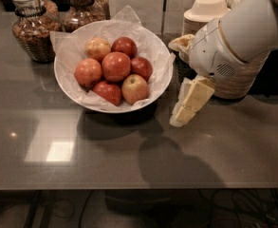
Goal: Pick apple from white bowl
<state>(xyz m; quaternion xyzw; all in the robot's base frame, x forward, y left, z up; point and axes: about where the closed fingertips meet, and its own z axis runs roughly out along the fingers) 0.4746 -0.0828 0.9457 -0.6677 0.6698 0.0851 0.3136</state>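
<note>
**APPLE PICK: HANDLING AND POSITION**

**Handling.** The apples are round, firm and smooth-skinned. Judge each as fairly heavy for its size and liable to roll or slip under a glancing contact. The flesh bruises, so moderate clamp force is advised. Seven apples lie heaped in the bowl, touching one another, on crinkled paper that gives no firm seat. Pushing one apple will probably shift its neighbours.

**Grasp point.** Take an apple from above, across its widest part, with the fingers on opposite flanks. The near apple, yellow-red, sits at the front right of the heap. Its right flank is free toward the bowl wall, but its left flank touches a red apple, so one finger must enter that seam. The centre apple stands highest and looks the more exposed alternative.

**Position.** The bowl stands on the table, with jars behind it to the left and tan bowls behind it to the right. The gripper is outside the bowl, just beside its right rim. Its fingers are only slightly open and hold nothing. The apples lie to the left of the gripper, and the rim and paper edge stand between it and the near apple. To reach the heap, the gripper would have to clear the rim before descending.
</note>
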